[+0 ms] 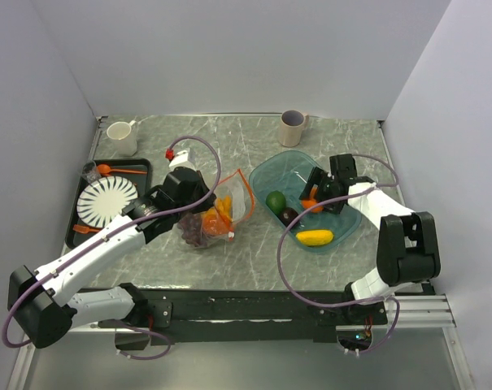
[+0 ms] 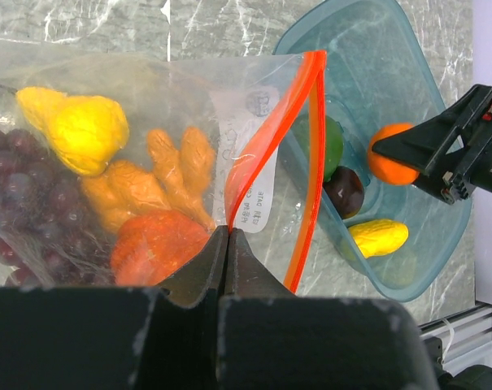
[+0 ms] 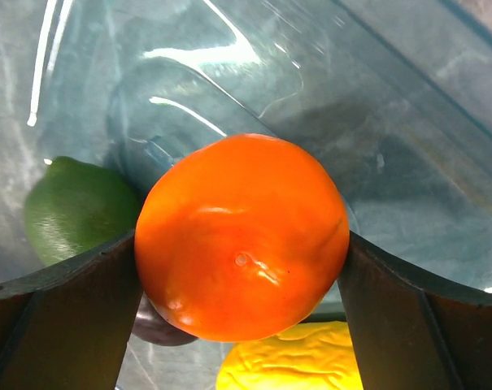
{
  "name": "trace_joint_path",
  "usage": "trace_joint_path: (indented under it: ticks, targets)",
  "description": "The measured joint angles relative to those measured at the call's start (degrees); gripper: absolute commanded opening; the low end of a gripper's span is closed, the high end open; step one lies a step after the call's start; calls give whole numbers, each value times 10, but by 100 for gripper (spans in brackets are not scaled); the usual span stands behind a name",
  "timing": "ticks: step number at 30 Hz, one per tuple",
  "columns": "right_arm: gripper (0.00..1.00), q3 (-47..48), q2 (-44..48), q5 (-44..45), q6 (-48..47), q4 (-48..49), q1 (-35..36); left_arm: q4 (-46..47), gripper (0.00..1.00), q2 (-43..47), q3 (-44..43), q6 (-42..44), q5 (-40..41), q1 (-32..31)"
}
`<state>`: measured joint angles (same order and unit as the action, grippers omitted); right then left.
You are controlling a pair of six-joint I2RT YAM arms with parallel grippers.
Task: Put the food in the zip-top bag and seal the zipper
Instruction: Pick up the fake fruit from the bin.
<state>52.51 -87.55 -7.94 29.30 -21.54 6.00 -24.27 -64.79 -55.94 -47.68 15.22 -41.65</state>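
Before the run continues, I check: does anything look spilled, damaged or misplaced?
Nothing stands out. No food lies loose: it is in the zip-top bag or in the teal bowl.

Teal bowl (image 1: 285, 166), white mug (image 1: 122, 136), beige cup (image 1: 293, 127), tray (image 1: 140, 185) with plate (image 1: 107, 201); probably cutlery (image 1: 119, 171)

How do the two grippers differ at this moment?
The left gripper is pinched fully shut on the edge of the bag at its mouth. The right gripper stands wide, its fingers to either side of the orange. The left gripper is at the bag; the right gripper is over the bowl. Only the left is holding something.
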Motion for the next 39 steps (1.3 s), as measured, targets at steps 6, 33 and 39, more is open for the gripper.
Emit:
trace_joint_path:
  ticks: [6,33,39]
  targets:
    - [100,4,0,14,-2,-10,0,0,1,0,0,0,0,0]
    - [97,57,-55,141,71,-32,0,-2,1,3,0,0,1,0]
    - [75,55,-55,139,69,-27,0,-2,1,4,0,0,1,0]
